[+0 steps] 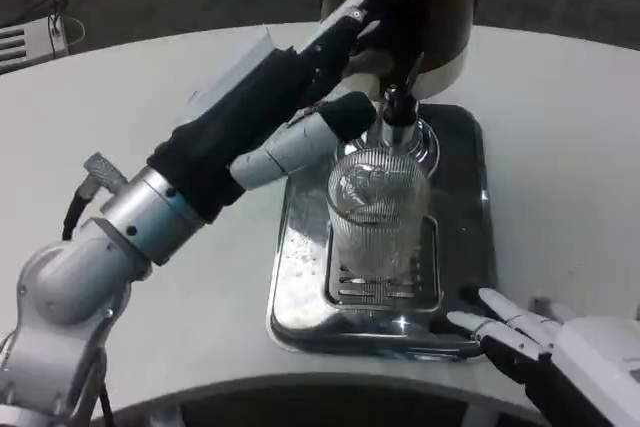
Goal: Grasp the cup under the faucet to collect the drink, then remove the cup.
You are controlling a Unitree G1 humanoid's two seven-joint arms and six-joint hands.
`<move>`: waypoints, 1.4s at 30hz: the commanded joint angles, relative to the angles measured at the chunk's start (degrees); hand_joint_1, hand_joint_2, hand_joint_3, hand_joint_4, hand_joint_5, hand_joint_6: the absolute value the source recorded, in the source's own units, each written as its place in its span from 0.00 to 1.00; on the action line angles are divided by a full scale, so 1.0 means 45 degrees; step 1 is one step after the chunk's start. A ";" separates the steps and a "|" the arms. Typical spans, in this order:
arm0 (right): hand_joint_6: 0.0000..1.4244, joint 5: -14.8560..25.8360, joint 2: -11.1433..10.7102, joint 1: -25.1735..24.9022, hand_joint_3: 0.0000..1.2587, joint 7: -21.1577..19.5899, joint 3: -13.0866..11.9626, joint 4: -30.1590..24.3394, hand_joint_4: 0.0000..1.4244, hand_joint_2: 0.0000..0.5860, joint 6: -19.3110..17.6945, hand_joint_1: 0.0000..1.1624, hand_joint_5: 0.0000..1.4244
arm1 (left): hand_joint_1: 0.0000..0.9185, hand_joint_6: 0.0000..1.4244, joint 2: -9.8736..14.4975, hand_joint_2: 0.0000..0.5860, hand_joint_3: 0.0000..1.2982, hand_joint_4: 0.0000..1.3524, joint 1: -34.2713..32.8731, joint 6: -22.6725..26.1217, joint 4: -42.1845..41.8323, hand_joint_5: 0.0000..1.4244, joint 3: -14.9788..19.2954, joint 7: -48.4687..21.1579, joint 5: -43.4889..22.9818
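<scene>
Right hand (560, 342) rests spread at the bench (560, 147) edge — left hand (340, 47) on the dispenser (440, 7), grip unclear; keep cup (378, 212) centred under faucet (397, 112), probably filling.

No legible text, labels, brand marks, numbers or signs are present on any surface, component or object in view.
</scene>
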 commanded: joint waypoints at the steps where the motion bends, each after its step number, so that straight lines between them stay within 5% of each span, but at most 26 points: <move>1: 0.02 0.0234 0.0082 0.0208 0.15 -0.0219 -0.0177 -0.0176 0.03 0.75 -0.0209 0.56 0.09 | 0.00 0.11 -0.0200 0.11 0.01 0.00 0.0054 0.0208 -0.0513 0.05 -0.0086 -0.0342 0.0224; 29: 0.02 0.1023 0.0183 0.0436 0.16 -0.0144 -0.0689 -0.0176 0.03 0.76 -0.0535 0.55 0.09 | 0.00 0.02 -0.0492 0.12 0.00 0.00 0.1213 0.2122 -0.2307 0.00 -0.0518 0.0264 0.2423; 42: 0.02 0.0776 0.0452 0.0322 0.16 -0.0018 -0.0503 -0.0176 0.04 0.77 -0.0446 0.55 0.09 | 0.00 0.02 -0.0080 0.12 0.00 0.00 0.0971 0.0699 -0.1224 0.00 -0.1228 0.0986 0.4636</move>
